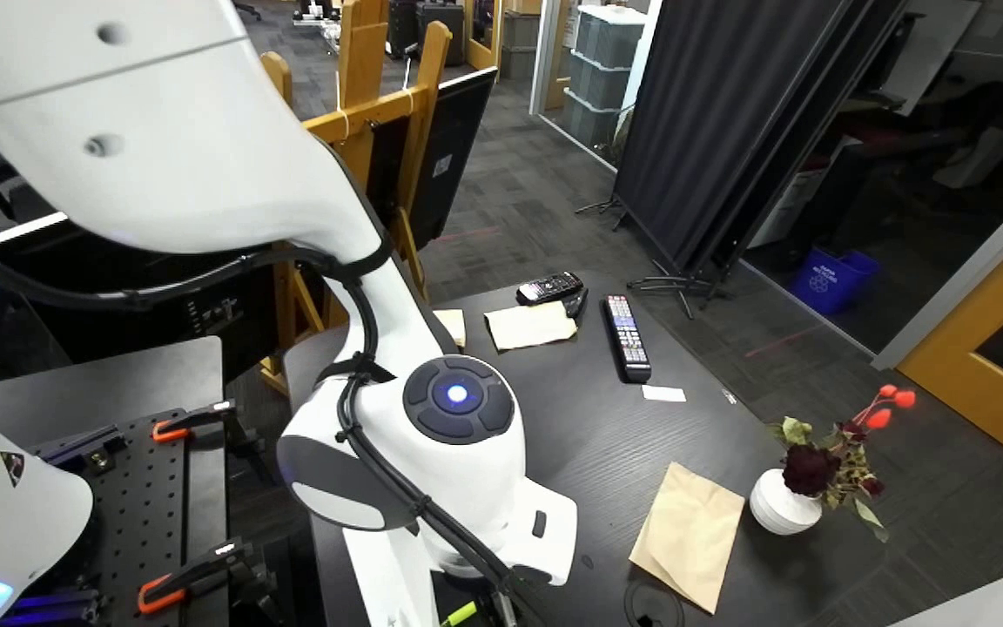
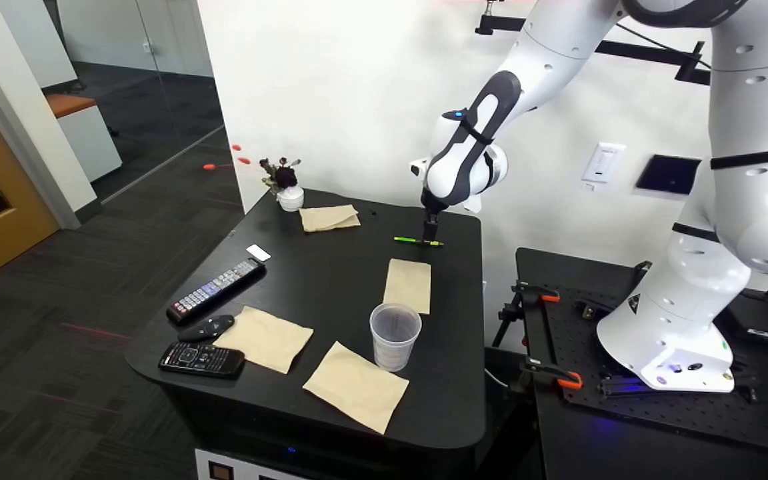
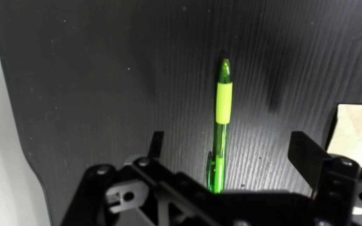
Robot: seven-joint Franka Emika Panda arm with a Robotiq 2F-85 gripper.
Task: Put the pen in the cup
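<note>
Wrist view — gripper [image 3: 227, 138] pointed down, fingers [image 3: 303, 153] wide apart — the pen [image 3: 223, 103] visible between them.

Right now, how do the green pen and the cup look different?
The pen is slim like a stick, while the cup is wide and round. The pen is bright yellow-green, but the cup is pale and greyish. The pen lies flat; the cup stands upright. The open hand is right by the pen, with the cup well away from it. Both are on the same black table.
</note>
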